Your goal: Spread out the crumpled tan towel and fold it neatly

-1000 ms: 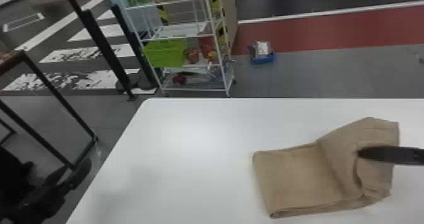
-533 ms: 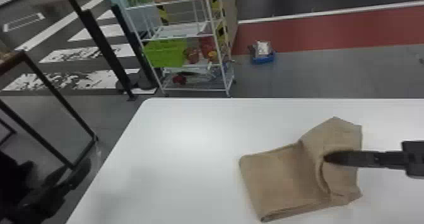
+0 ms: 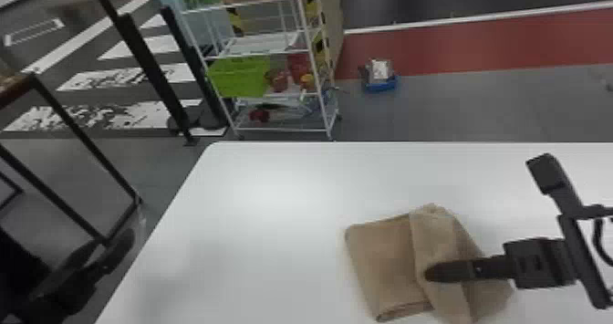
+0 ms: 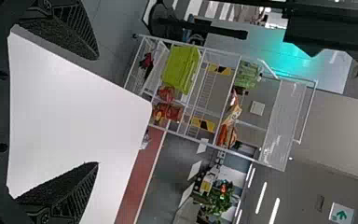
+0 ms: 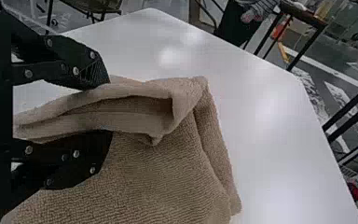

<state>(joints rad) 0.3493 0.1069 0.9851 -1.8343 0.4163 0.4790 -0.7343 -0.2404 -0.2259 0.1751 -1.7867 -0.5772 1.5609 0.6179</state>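
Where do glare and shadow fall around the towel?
Head view: bright patch on the white table, left of the towel; right wrist view: bright spots on the tabletop, shadow inside the towel's fold; left wrist view: cyan glow by the rack.

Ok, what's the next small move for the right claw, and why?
Probably ease the right claw slightly toward the robot's left, then lay the flap down. The claw has bunched layers of the towel between its fingers, and the towel's flat left part lies uncovered beside the flap.
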